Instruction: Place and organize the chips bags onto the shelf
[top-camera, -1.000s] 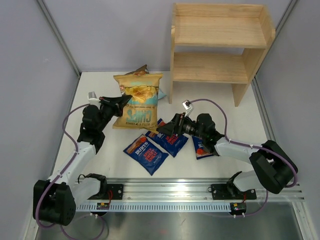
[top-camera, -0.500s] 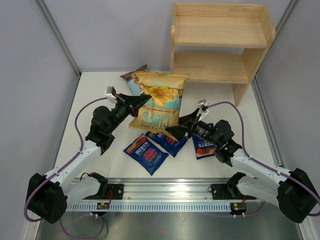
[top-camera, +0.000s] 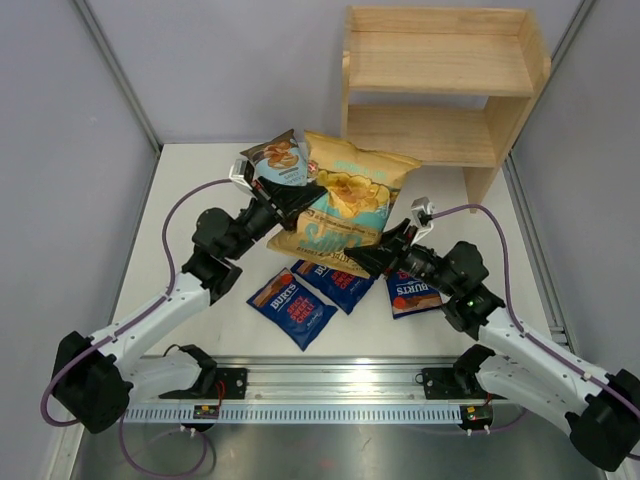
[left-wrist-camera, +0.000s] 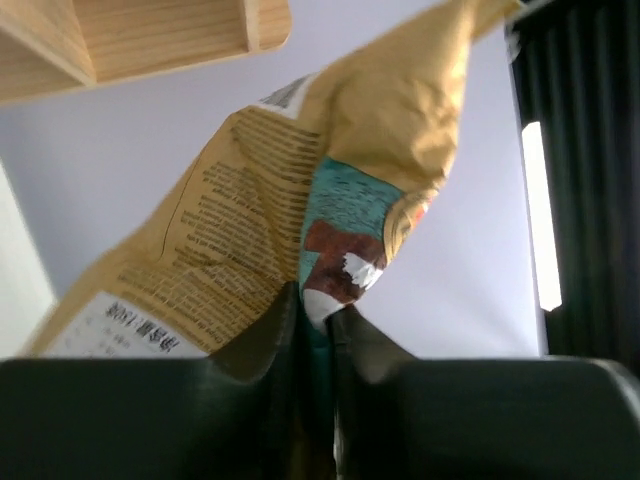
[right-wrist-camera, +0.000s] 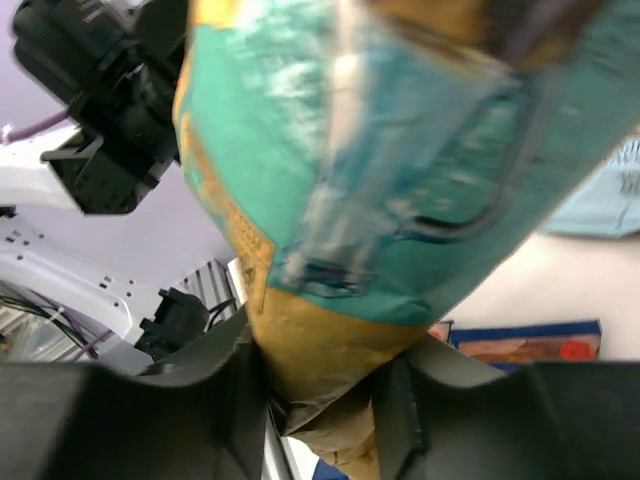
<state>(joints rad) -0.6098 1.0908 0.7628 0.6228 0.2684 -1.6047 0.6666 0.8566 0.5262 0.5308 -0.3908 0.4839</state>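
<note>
This is a robot laboratory test cell, not a home or a shop. Plain grey walls (top-camera: 220, 70) stand around it, joined by bare aluminium posts (top-camera: 118, 75). The white table (top-camera: 190, 175) has a slotted metal rail (top-camera: 340, 375) at its near edge, and the left arm (top-camera: 150, 315) and the right arm (top-camera: 530, 350) are bolted there. Purple cables (top-camera: 171, 245) run openly along them. The wooden shelf (top-camera: 440, 70) and the chips bags (top-camera: 295, 310) are the only household things.

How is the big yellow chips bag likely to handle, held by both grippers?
Probably floppy: the yellow bag creases where the left gripper pinches it. Likely light for its size; two edge pinches seem to carry it. Its glossy film might slip in the right gripper.
</note>
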